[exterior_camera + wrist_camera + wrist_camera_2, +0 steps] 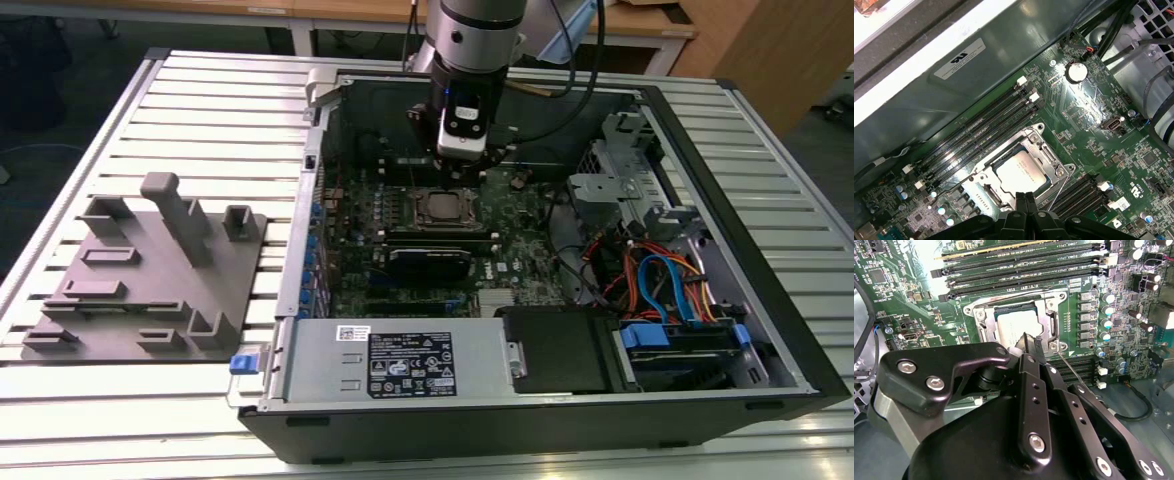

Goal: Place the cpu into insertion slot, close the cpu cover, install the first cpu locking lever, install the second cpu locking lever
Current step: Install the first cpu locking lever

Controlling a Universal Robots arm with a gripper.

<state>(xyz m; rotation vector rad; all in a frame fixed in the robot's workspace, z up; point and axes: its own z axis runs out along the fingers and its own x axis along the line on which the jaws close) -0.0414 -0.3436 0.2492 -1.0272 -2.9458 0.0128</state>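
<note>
Across the slatted metal table [200,90] lies an open computer case [534,430] with its green motherboard [527,270] facing up. Off toward the exterior view's left of the motherboard, outside the case, sits a grey moulded fixture [147,290]. Over the motherboard the arm [474,40] stands near upright, and its gripper [461,170] hangs right at the insertion slot [416,207], which sits on the motherboard beside the long memory slots [979,135]. From here the black fingers [1020,202] look pressed together, no gap, nothing between them. The cpu cover [1051,152] lies flat on the slot, framing the cpu [1021,170], whose silver top shows through the cut-out. A thin lever rod [1056,192] slants out near the cover's corner, just beside the fingertips; whether it is latched I can't tell.
</note>
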